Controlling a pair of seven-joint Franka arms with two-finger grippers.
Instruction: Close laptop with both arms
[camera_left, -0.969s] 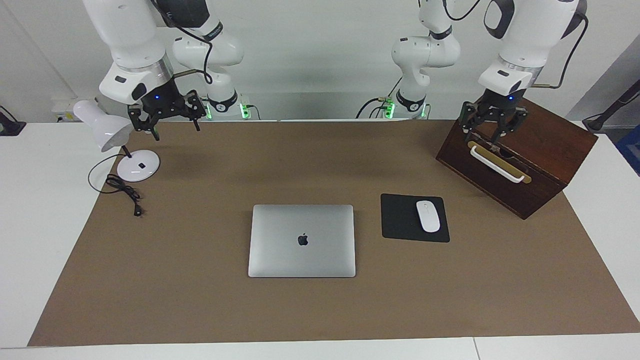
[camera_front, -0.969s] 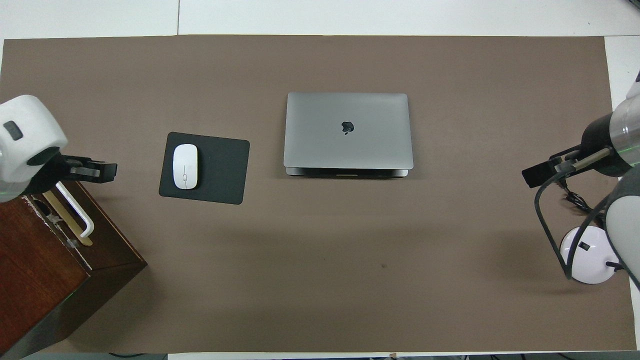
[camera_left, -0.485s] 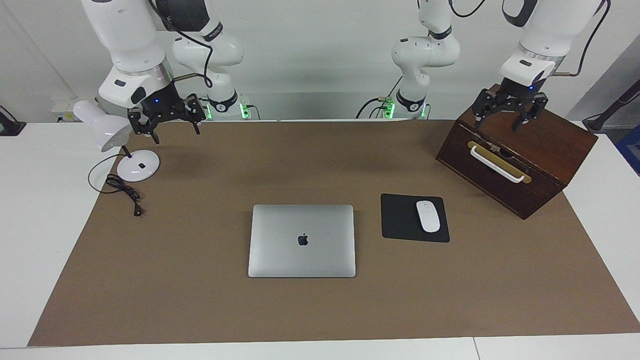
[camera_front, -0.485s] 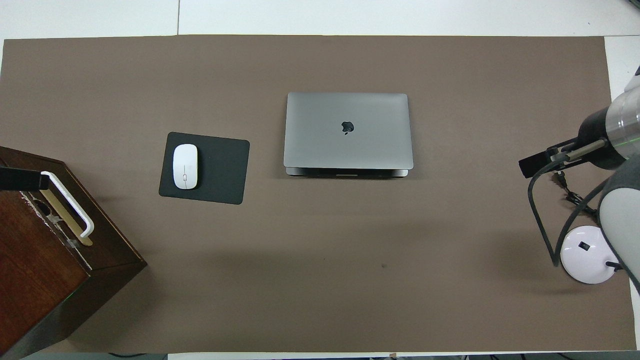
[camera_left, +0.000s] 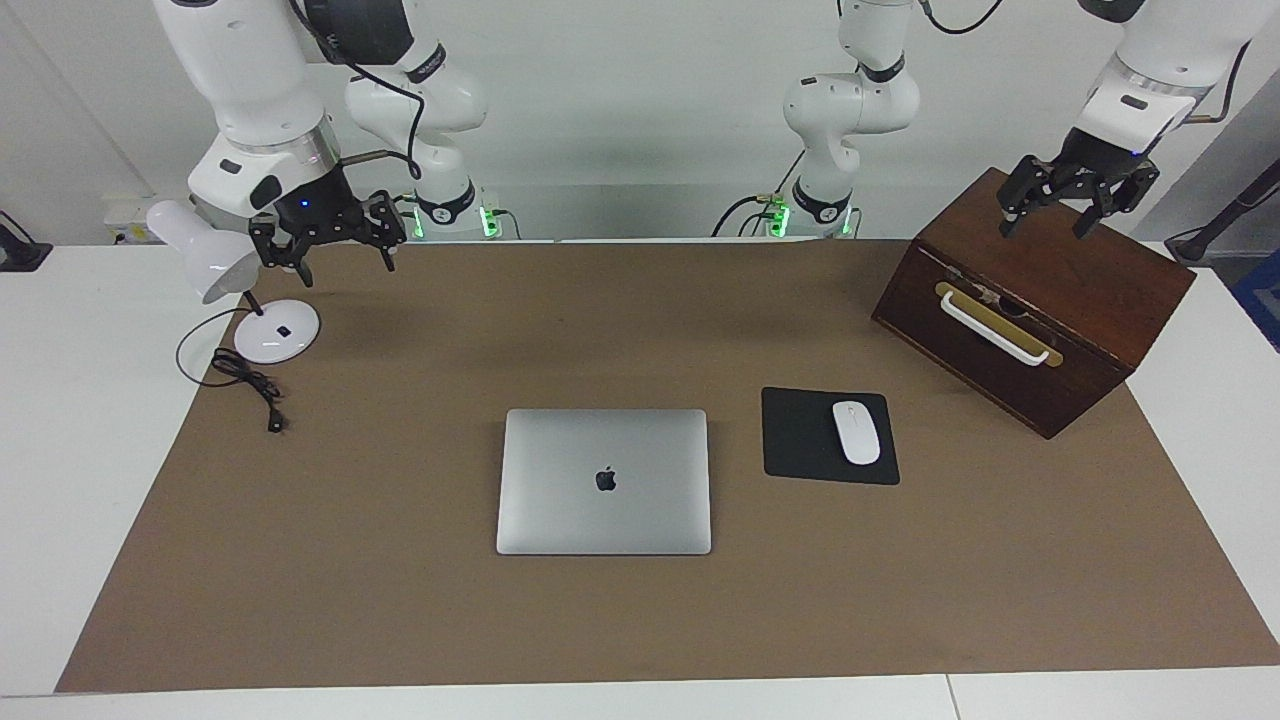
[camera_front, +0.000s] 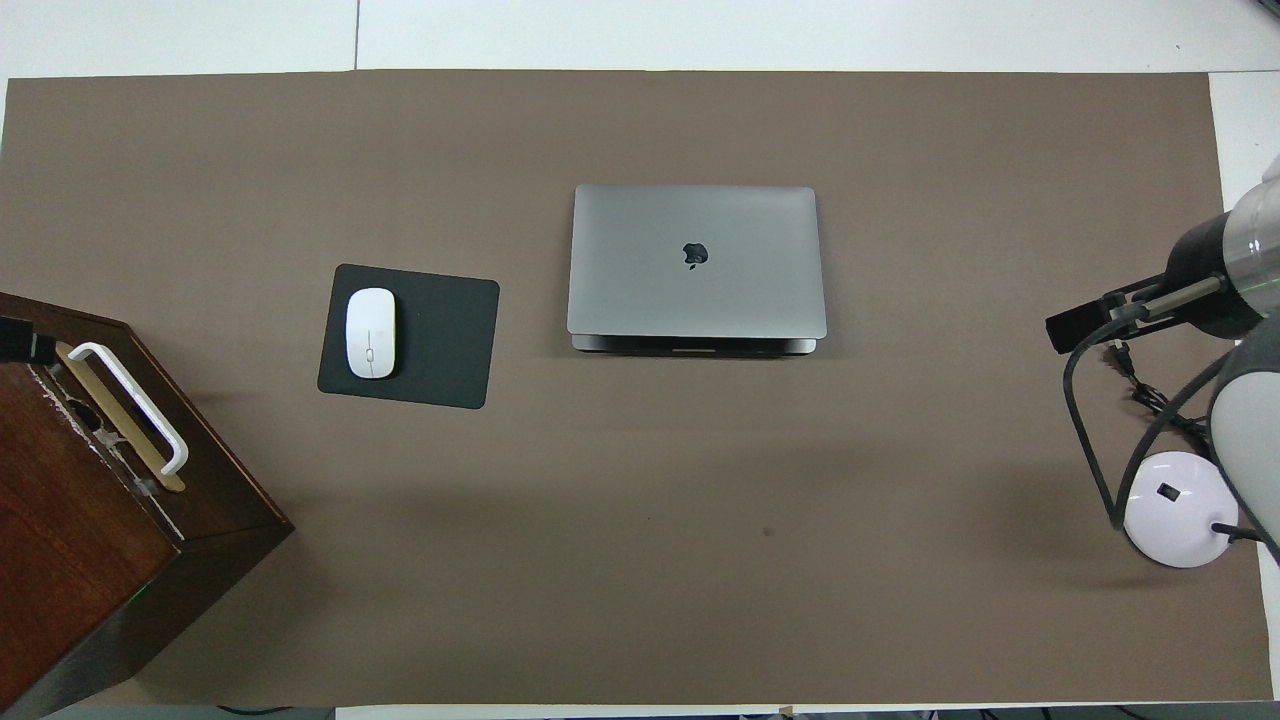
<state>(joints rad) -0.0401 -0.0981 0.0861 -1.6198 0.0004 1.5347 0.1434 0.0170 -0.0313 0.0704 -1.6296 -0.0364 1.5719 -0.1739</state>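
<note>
Facing view: laptop (camera_left: 604, 481) shut flat mid-bench on brown mat (camera_left: 400, 600), beside mouse pad (camera_left: 800, 436) with white mouse (camera_left: 856, 432). Left end effector (camera_left: 1078, 196) raised over wooden box (camera_left: 1090, 290), fingers spread, empty. Right end effector (camera_left: 327, 232) up beside desk lamp (camera_left: 205, 260), fingers spread, empty.

Overhead view: laptop (camera_front: 696, 260) lid down. Left end effector cut off at frame edge, only a black tip by the box (camera_front: 70, 540). Right end effector (camera_front: 1085, 328) partly hidden by cable, opening unreadable here.
</note>
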